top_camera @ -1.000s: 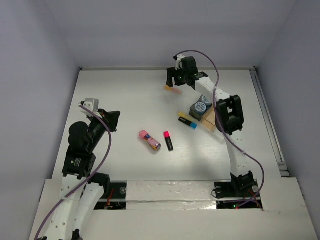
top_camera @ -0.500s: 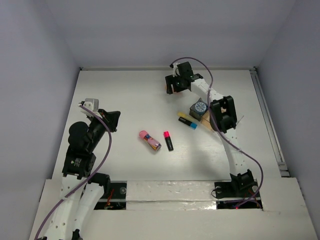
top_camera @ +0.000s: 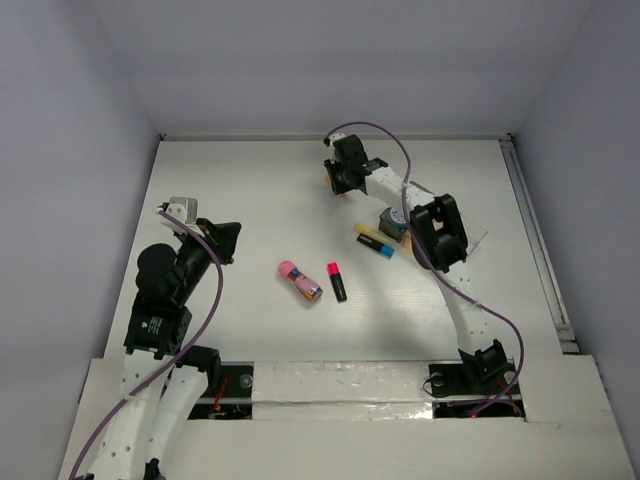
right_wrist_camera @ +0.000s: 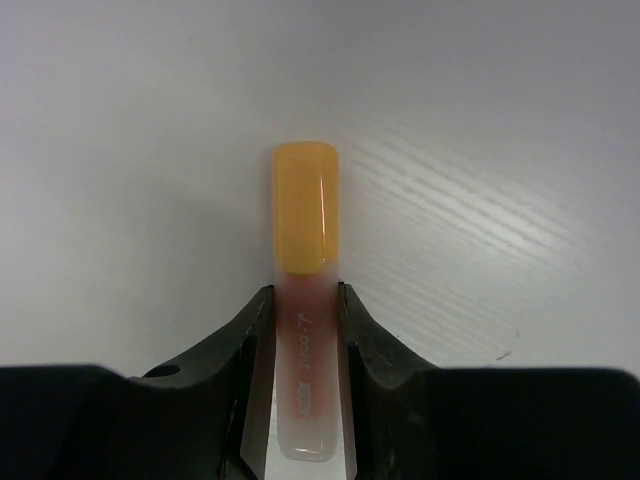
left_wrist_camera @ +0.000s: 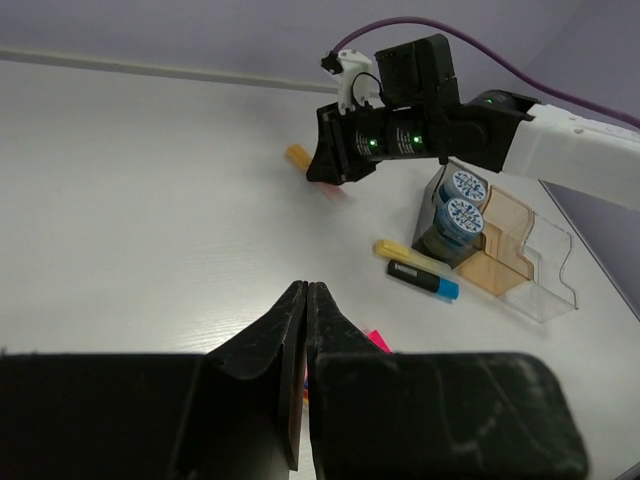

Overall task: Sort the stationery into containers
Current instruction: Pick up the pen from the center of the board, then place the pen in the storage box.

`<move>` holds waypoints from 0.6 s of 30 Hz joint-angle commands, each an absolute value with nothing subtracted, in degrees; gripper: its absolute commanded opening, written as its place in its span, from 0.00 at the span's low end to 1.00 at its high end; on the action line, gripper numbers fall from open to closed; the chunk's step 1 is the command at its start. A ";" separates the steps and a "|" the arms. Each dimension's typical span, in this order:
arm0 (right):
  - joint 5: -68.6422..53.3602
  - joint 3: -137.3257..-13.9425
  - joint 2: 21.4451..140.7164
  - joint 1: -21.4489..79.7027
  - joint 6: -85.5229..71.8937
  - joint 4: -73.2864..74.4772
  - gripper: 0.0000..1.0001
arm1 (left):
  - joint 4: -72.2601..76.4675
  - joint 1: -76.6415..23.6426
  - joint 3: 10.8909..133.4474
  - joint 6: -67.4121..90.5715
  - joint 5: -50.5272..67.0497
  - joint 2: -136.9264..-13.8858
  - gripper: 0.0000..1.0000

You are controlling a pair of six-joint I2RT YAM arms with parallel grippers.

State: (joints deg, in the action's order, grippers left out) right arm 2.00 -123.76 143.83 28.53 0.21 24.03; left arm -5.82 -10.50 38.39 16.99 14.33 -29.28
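Pointing cap-first away from the wrist, the pale orange marker (right_wrist_camera: 305,250) lies along the right gripper (right_wrist_camera: 303,302), clamped at its body. That arm reaches far forward; the left gripper (left_wrist_camera: 305,300) hovers, pinched together.

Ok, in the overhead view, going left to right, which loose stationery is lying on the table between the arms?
Pink-capped clear tube → pink-capped black marker → blue-ended marker. The yellow marker overlaps the blue-ended one sideways, so it's left out.
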 commanded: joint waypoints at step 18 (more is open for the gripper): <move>27.59 -49.00 75.10 26.82 -27.05 -7.91 0.00 | -4.66 -11.87 40.34 16.96 13.01 -26.72 0.02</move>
